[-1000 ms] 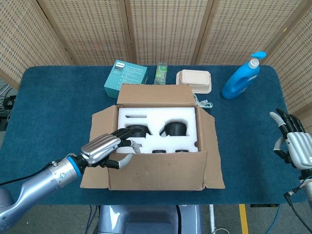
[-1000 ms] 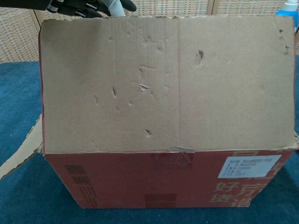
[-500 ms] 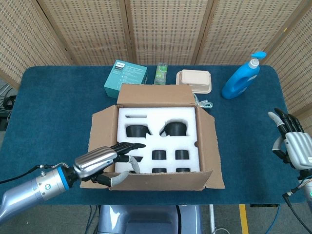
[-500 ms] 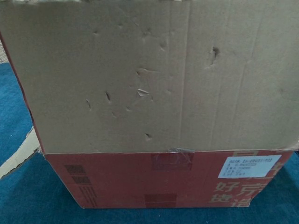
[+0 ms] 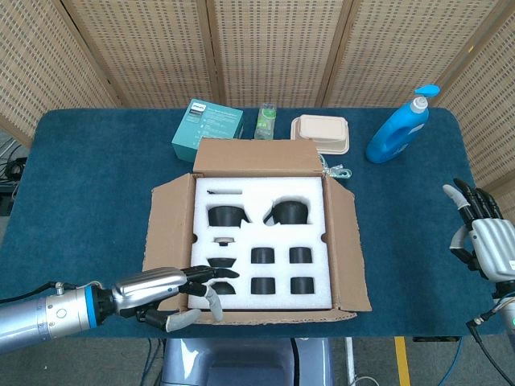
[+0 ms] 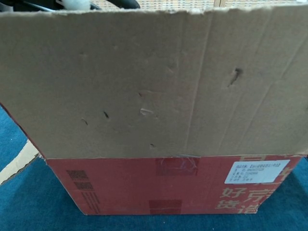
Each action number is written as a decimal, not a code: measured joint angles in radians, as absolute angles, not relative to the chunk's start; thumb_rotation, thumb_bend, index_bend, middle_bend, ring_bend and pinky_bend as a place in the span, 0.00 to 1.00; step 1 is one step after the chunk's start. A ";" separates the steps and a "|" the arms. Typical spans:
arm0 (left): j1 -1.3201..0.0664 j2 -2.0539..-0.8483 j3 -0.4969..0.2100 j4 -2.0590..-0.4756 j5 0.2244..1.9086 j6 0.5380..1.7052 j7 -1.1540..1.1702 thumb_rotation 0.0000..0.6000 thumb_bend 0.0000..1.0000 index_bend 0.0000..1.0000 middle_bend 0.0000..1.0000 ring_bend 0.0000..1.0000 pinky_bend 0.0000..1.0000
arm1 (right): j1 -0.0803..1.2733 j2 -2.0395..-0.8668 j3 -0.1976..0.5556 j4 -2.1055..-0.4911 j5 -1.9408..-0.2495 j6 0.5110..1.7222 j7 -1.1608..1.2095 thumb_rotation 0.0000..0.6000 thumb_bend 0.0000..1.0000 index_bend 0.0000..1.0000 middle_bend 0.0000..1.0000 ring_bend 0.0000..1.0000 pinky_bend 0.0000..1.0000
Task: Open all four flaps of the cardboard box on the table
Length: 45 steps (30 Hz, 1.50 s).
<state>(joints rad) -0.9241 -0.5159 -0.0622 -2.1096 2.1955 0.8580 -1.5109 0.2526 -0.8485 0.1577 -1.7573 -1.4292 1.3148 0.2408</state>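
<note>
While the left hand (image 5: pixel 173 291) pushes the box's near flap (image 6: pixel 154 82), the right hand (image 5: pixel 483 237) (well apart) lies released.

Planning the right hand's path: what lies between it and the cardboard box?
In the head view, only bare blue table lies between the right hand and the cardboard box.

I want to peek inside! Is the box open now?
Open. The cardboard box has all but its near flap folded out, showing white foam with black pieces inside.

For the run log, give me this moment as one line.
left hand: pushes near flap outward | right hand: idle, open | cardboard box: foam insert exposed
</note>
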 measured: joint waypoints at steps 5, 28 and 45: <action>-0.959 -0.511 -0.016 -2.096 2.239 0.880 -1.534 0.24 0.52 0.36 0.00 0.00 0.00 | 0.251 -0.847 0.157 -1.760 -1.428 1.315 0.238 1.00 1.00 0.01 0.01 0.00 0.00; -1.025 -0.523 0.066 -2.120 2.203 0.838 -1.333 0.30 0.50 0.34 0.00 0.00 0.00 | 0.237 -0.843 0.156 -1.752 -1.425 1.329 0.255 1.00 1.00 0.01 0.01 0.00 0.00; -0.724 -0.597 0.007 -2.160 1.759 0.963 -0.428 0.83 0.49 0.23 0.00 0.00 0.00 | 0.233 -0.880 0.156 -1.693 -1.404 1.325 0.260 1.00 1.00 0.01 0.01 0.00 0.00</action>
<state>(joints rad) -0.7239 -0.5973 0.0070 -2.1604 1.7594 0.9631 -0.4276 0.2334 -0.8799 0.1557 -1.6926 -1.4043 1.3251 0.2600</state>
